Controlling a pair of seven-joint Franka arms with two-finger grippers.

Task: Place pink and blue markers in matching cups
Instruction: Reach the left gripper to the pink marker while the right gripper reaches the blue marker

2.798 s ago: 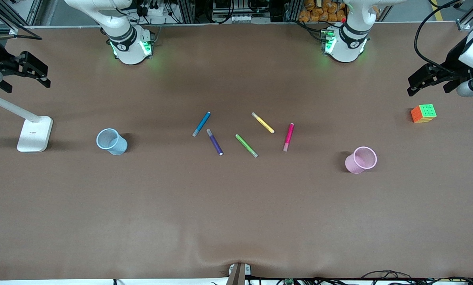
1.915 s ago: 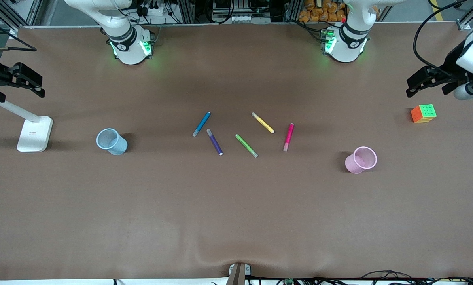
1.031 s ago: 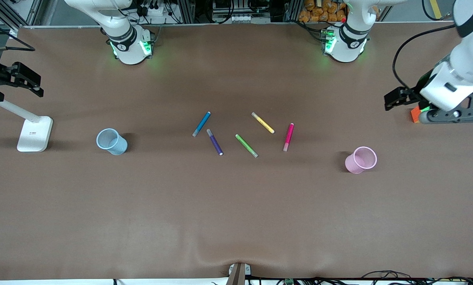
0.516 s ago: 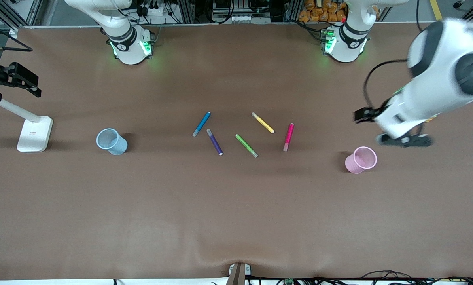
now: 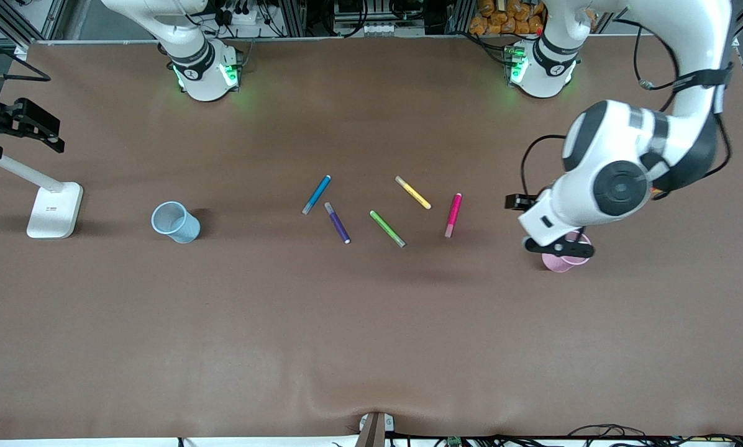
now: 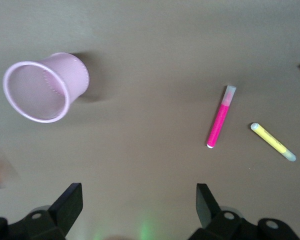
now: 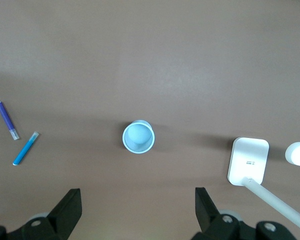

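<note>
The pink marker [image 5: 453,215] and the blue marker [image 5: 316,194] lie flat among other pens at mid-table. The pale pink cup [image 5: 561,264] stands toward the left arm's end, partly covered by the left arm. The pale blue cup [image 5: 174,221] stands toward the right arm's end. My left gripper [image 5: 518,202] is open and empty, up in the air between the pink cup [image 6: 42,87] and the pink marker [image 6: 220,122]. Its own view [image 6: 138,192] shows bare table between the jaws. My right gripper [image 5: 42,127] is open and empty, high near the lamp. Its view [image 7: 137,197] shows the blue cup [image 7: 138,137] and blue marker [image 7: 26,148].
A purple pen [image 5: 337,222], a green pen [image 5: 387,228] and a yellow pen [image 5: 413,192] lie between the two task markers. A white lamp base [image 5: 53,211] stands beside the blue cup at the right arm's end. A colour cube is mostly hidden under the left arm.
The left arm has swung in from its end of the table, over the cube, to above the pink cup. The right gripper has barely moved. Markers and cups have not moved.
</note>
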